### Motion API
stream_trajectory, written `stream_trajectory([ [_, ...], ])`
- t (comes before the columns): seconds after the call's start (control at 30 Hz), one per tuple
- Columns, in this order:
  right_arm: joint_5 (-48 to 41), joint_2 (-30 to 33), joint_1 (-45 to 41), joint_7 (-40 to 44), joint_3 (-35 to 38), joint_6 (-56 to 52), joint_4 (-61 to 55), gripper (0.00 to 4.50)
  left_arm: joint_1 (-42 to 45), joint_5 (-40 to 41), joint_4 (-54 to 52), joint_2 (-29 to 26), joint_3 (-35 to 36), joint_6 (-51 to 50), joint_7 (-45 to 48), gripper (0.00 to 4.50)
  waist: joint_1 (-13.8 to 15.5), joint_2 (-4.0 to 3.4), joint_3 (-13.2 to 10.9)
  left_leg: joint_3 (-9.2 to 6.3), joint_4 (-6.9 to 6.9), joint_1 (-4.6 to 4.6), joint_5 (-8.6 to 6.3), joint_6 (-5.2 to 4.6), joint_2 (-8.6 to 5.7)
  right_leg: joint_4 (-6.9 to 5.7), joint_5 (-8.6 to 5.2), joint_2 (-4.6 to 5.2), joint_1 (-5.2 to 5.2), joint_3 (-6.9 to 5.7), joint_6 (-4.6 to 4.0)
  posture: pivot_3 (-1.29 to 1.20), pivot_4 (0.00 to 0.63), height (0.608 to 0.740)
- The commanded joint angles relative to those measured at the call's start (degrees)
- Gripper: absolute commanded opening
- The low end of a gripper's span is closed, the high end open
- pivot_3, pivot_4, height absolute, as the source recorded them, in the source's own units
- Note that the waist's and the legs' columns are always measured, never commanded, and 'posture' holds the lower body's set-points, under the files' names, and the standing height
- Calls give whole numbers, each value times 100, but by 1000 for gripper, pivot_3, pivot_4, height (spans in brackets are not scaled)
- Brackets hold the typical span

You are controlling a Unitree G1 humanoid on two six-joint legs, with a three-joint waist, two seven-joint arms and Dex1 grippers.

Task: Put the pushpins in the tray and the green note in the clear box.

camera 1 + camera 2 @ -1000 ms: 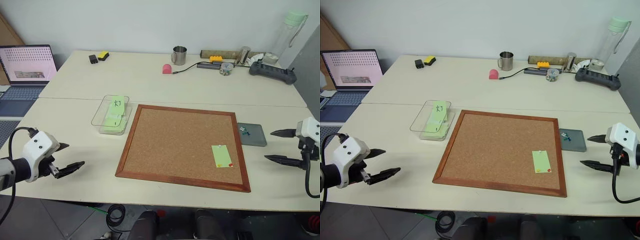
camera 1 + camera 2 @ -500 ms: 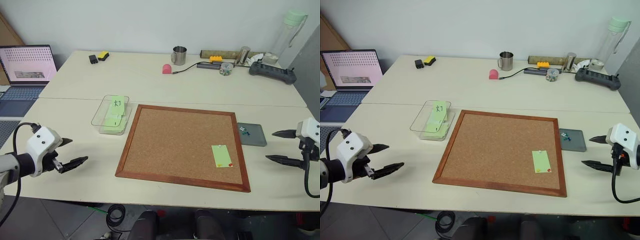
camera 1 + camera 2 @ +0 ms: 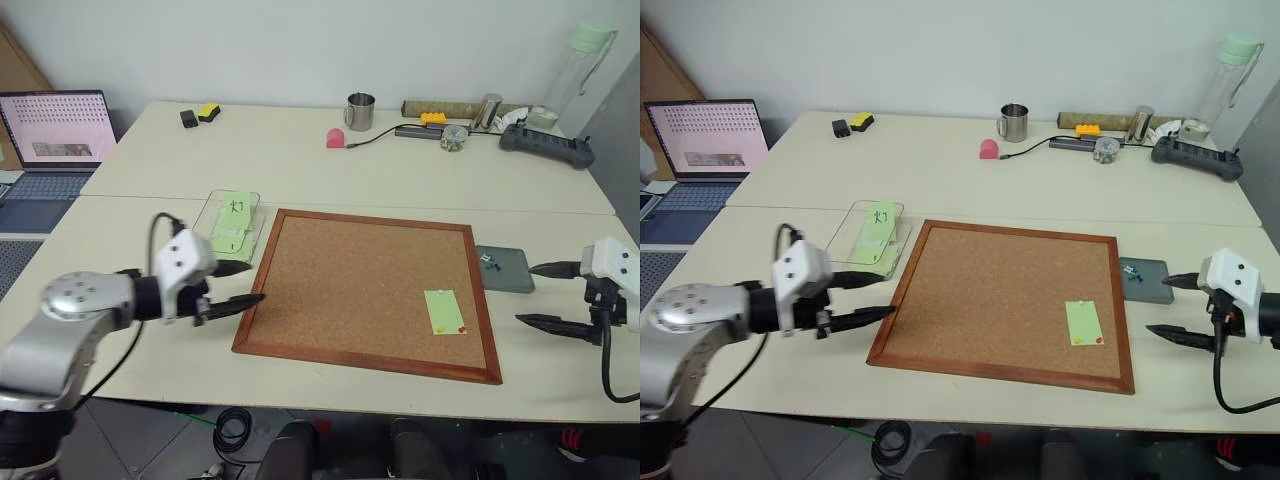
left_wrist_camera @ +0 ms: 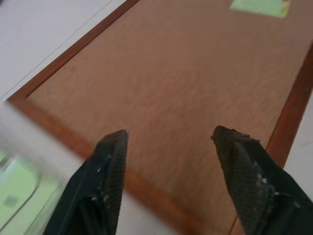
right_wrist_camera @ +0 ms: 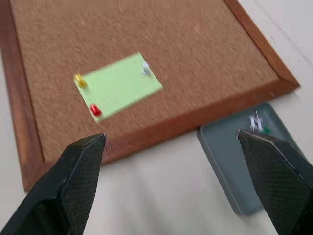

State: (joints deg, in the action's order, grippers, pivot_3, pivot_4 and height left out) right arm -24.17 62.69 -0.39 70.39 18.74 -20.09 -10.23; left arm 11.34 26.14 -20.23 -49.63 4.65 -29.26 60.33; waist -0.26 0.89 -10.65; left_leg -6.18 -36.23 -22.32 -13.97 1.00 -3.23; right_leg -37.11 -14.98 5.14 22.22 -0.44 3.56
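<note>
On the cork board (image 3: 370,290), toward its near right corner, the green note (image 3: 445,311) lies pinned flat by three pushpins (image 5: 95,110): yellow and red at its near end, a pale one at its far end. My right gripper (image 3: 550,295) hangs spread wide just right of the board, beside the tray (image 3: 505,268), which already carries a few pins. My left gripper (image 3: 238,284) sits at the board's left edge with its fingers parted and empty, close to the clear box (image 3: 222,228) holding written green notes. I judge the main risk to be the pins' size: wide fingertips could slip off a head, flick a pin across the table, or tear the note if it lifts first. The board's raised wooden frame lies between the note and the tray. The mug (image 3: 358,111), bottle (image 3: 578,70) and laptop (image 3: 52,135) stand far off, out of the way.
</note>
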Motion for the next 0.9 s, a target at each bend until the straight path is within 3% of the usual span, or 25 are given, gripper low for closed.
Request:
stream_trajectory([
  [0.03,-378,-184,-205,-332,-60,-506,-663,4500,478,-98,183,582,-696,80,-95,1828,13,0,0,-2,-3,0,0,0,0,0,1,0,-1,-2,2,0,150,740],
  [0.33,-242,-603,-1089,-858,-1049,-1051,-828,4500,1139,-822,1372,1756,-1746,934,-141,19,12,1,0,-8,-64,-31,0,-2,-3,-1,18,-8,-2,-2,20,0,150,740],
  [0.53,413,-953,-1731,-826,-1921,-596,119,4500,1378,-1308,2667,2608,-2082,1693,-343,19,16,3,1,-11,-74,-40,0,-2,-12,3,25,-7,1,-1,29,0,150,740],
  [0.83,870,-1501,-2144,-809,-2277,0,1221,4500,1338,-1684,3251,2823,-2105,2124,-458,19,13,-2,4,-15,-76,-36,0,-2,-12,-4,28,-6,2,1,28,0,150,740],
  [0.9,943,-1558,-2176,-774,-2300,116,1395,4139,1316,-1709,3245,2815,-2098,2124,-444,0,12,-2,4,-14,-76,-35,1,-3,-13,-5,32,-6,2,4,28,0,150,740],
])
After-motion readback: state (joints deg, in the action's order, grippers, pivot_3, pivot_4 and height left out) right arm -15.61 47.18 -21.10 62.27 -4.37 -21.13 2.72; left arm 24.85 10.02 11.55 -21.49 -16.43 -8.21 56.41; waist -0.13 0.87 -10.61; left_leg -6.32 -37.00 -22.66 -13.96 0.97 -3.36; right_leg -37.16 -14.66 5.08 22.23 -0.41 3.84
